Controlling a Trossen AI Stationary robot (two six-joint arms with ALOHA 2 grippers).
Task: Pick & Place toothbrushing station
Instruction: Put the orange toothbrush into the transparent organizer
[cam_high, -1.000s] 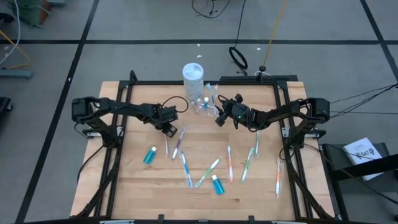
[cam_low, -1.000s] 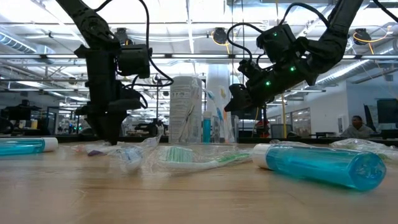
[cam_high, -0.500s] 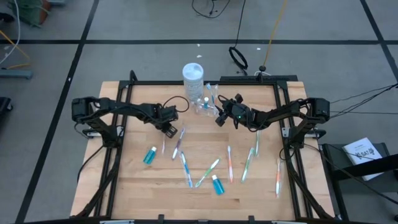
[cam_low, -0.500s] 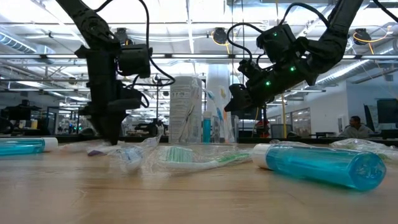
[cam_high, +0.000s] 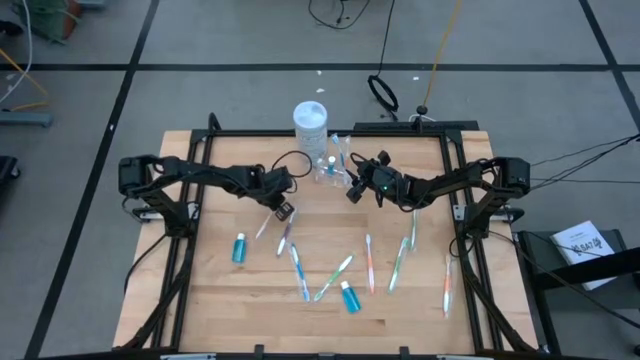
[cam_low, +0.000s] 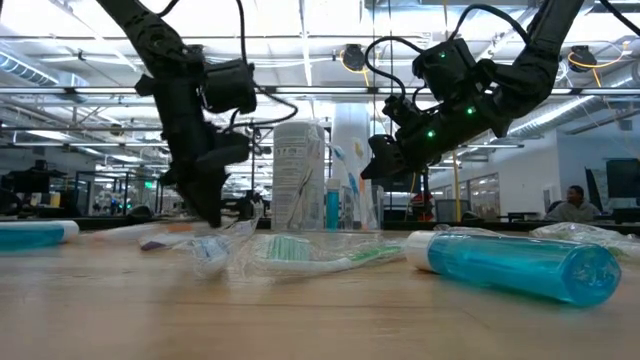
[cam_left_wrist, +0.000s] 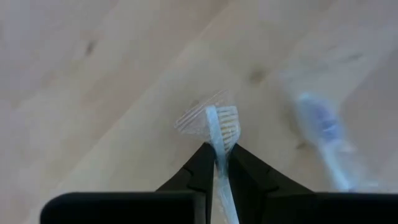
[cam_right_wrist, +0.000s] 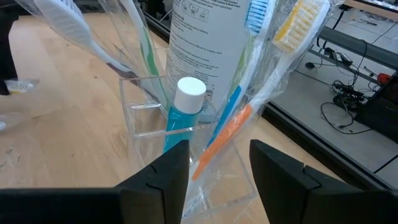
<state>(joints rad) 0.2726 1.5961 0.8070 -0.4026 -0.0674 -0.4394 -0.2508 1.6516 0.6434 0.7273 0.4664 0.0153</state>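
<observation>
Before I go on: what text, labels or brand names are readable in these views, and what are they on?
None can be read.
Tall jar: black printed lines and small symbols on its label, too blurred to read.
Paper sheet beside the table: dark print, too small to read.
Toothbrushes and teal tubes: no legible marking.

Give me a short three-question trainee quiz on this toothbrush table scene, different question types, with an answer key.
1. True or false: the left gripper is clamped on a wrapped white toothbrush.
2. Multiple choice: the small clear plastic cup in front of the right gripper holds: A) nothing, B) a teal white-capped tube and wrapped toothbrushes, C) only tubes.
3. Fill in: the tall opaque jar with a white lid stands directly ____ the cup, at the table's far edge.

Key: 1 true; 2 B; 3 beside.
</observation>
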